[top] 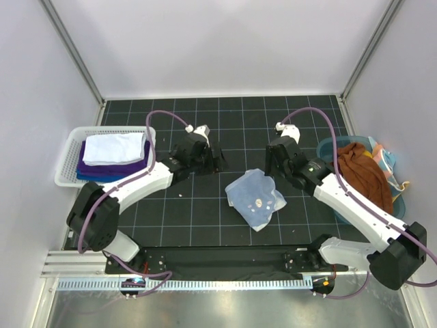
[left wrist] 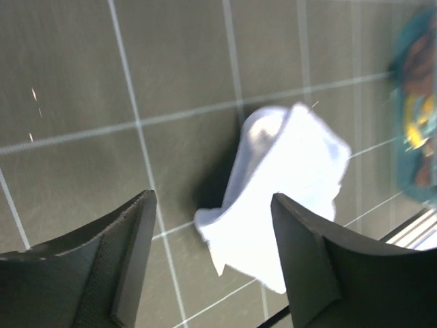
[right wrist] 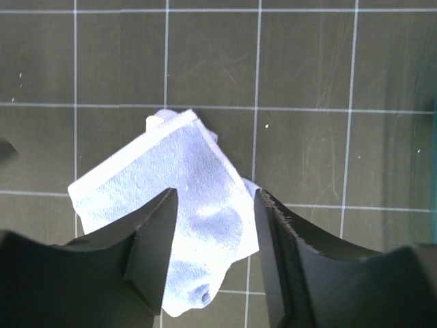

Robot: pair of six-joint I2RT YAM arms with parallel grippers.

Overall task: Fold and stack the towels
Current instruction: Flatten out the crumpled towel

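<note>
Spanning the whole scene, the dark gridded counter point(top: 177, 219) carries the left arm point(top: 140, 184) and the right arm point(top: 348, 201), both bent inward toward its middle. At the left edge sits a white slatted basket point(top: 65, 179) holding a neat stack of folded towels point(top: 115, 154), white over purple over blue. At the right edge a teal tub point(top: 326, 147) holds a rust brown towel point(top: 362, 174) heaped with other cloths. Between them, alone on the counter, the light blue towel point(top: 255, 198) lies crumpled and unfolded, its longer run slanting from far-left to near-right. The right jaws stand released well above its far edge, cloth showing through their gap but nothing pinched. The left jaws, likewise parted and empty, hang farther off to the towel's left. The right arm looks nearer for a first corner grab; the left would have to reach rightward.
</note>
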